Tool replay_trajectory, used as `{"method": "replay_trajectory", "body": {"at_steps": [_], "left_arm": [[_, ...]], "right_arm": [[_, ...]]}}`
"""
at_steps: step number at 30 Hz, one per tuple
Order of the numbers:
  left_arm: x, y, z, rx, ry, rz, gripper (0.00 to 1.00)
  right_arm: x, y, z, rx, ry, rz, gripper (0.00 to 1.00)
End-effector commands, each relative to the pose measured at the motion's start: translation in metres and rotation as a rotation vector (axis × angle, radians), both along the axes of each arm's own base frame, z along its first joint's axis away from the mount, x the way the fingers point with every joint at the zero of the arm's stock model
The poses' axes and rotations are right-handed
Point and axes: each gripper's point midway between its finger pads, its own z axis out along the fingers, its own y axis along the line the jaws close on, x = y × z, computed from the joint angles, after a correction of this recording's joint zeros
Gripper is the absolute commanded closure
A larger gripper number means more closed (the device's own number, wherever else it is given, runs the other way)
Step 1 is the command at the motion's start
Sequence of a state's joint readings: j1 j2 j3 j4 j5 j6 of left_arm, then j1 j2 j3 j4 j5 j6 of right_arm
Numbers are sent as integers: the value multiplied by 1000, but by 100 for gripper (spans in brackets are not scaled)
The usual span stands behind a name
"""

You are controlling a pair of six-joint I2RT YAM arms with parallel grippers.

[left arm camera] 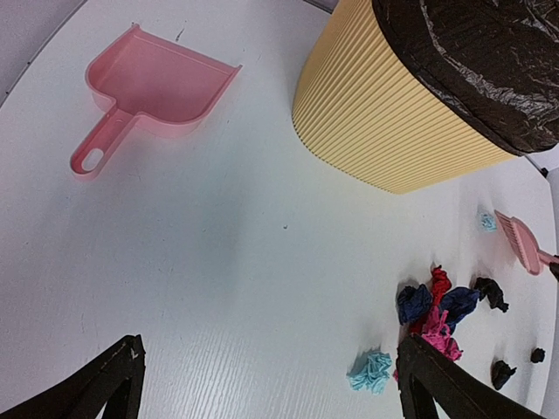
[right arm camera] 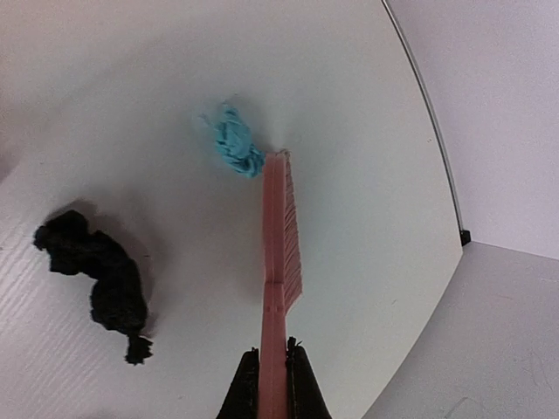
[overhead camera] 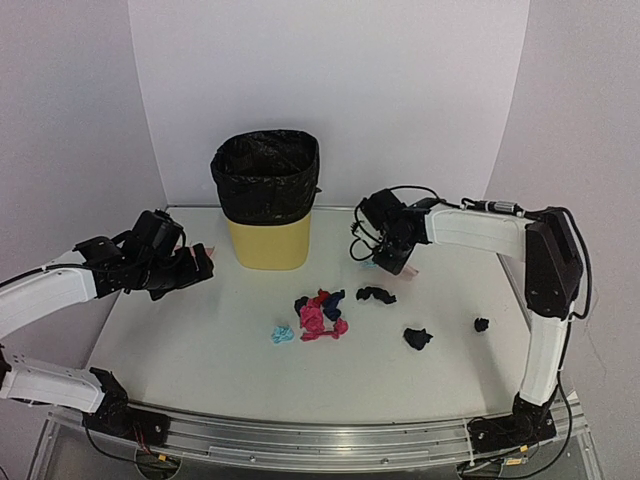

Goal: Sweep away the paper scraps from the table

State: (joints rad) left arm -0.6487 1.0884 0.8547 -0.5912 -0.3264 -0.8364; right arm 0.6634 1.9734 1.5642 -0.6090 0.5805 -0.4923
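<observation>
One blue scrap (right arm camera: pixel 234 144) lies by the right gripper's (right arm camera: pixel 272 371) brush (right arm camera: pixel 280 236)

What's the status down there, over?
Right gripper shut on pink brush, tip by a light blue scrap. Left gripper open, empty; dustpan lies untouched. Paper scraps scattered on table, bin behind them.

The white worktop (overhead camera: pixel 200 350), with a metal rail (overhead camera: pixel 330 440) along its front edge, carried a ribbed yellow bin (overhead camera: pixel 268 240) lined with a black bag, standing upright near the back. A pink dustpan (left arm camera: pixel 157 83) lay flat to the bin's left. In front of the bin the paper scraps (overhead camera: pixel 320 312) sat bunched, pink, red and navy, with a light blue wad (overhead camera: pixel 282 334) just beside them. Three black wads (overhead camera: pixel 376 294) (overhead camera: pixel 417 338) (overhead camera: pixel 481 324) lay scattered to the right. A second light blue wad (right arm camera: pixel 236 140) lay just beside the tip of a pink brush (right arm camera: pixel 281 236).
</observation>
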Motion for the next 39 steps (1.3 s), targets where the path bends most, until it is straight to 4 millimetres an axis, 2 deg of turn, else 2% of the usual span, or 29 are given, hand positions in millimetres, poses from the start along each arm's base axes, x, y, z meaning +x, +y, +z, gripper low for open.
{"method": "replay_trajectory", "body": {"at_steps": [1, 7, 12, 16, 19, 22, 26, 27, 30, 33, 34, 37, 39], "left_arm": [[8, -4, 4, -11, -36, 1, 0], [7, -8, -2, -29, -20, -8, 0], [7, -8, -2, -32, -21, -5, 0], [9, -9, -1, -39, -29, -2, 0], [10, -12, -2, -47, -29, -9, 0], [11, -14, -4, -51, -25, -18, 0], [12, -18, -7, -55, -19, -30, 0], [12, -19, -7, -57, -19, -35, 0], [14, -24, -7, -65, -23, -53, 0], [18, -29, -4, -75, -36, -71, 0], [19, -31, -3, -78, -39, -75, 0], [25, -37, -2, -81, -40, -84, 0], [28, -41, -3, -81, -31, -88, 0]], "right_arm": [[-43, 31, 4, 150, 109, -64, 100], [-70, 71, 5, 193, 139, 0, 100], [-106, 103, 18, 199, 158, 74, 100], [-137, 129, 33, 279, 199, 96, 100], [-137, 133, 51, 312, 159, 92, 100], [-117, 122, 77, 271, 17, 63, 100], [-102, 104, 114, 235, -132, 26, 100], [-99, 94, 123, 214, -179, 4, 100], [-92, 57, 135, 165, -255, -73, 100], [-90, 6, 142, 181, -273, -175, 100], [-89, -14, 139, 180, -263, -219, 100], [-97, -73, 143, 218, -232, -354, 100], [-106, -111, 138, 222, -210, -467, 100]]}}
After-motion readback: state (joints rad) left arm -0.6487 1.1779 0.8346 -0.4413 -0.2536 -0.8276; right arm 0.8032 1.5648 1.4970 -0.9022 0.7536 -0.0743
